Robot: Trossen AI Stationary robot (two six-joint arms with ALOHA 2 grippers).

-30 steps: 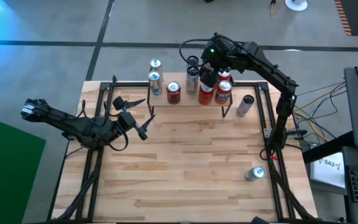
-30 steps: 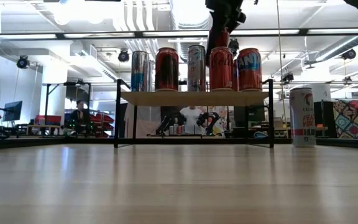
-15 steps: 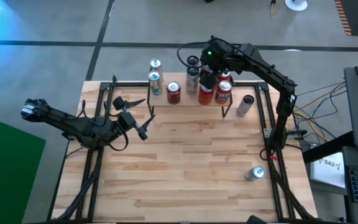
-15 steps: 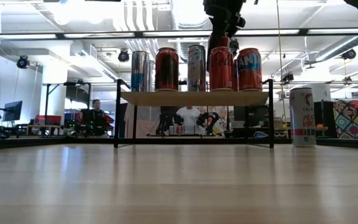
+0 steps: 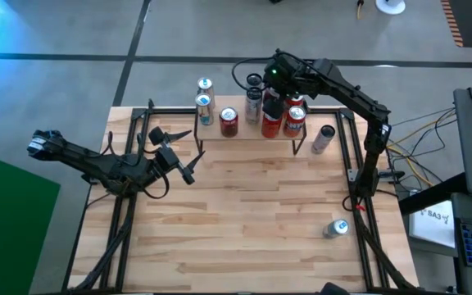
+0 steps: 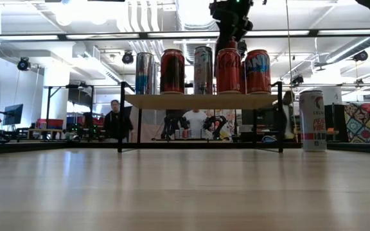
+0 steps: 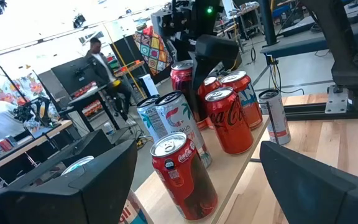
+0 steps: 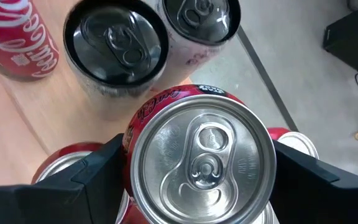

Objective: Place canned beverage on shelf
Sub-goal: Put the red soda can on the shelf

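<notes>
1. My right claw [image 5: 274, 100] sits over the shelf [image 6: 201, 101], fingers apart either side of a red can [image 8: 202, 155]; can't tell if pads bite.
2. Can's among shelf cans, back row, so placed upright.
3. Left claw [image 5: 188, 153] idles open, mid-table.

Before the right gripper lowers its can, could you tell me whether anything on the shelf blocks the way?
Possibly: the right gripper holds the red can over the shelf, with neighbouring cans crowded beneath.

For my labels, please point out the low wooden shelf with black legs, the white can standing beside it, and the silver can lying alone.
low wooden shelf [image 6: 201, 101]: low view, plank's front edge.
white can [image 6: 312, 122]: low view, printed side.
silver can [image 5: 335, 228]: high view, body.
</notes>
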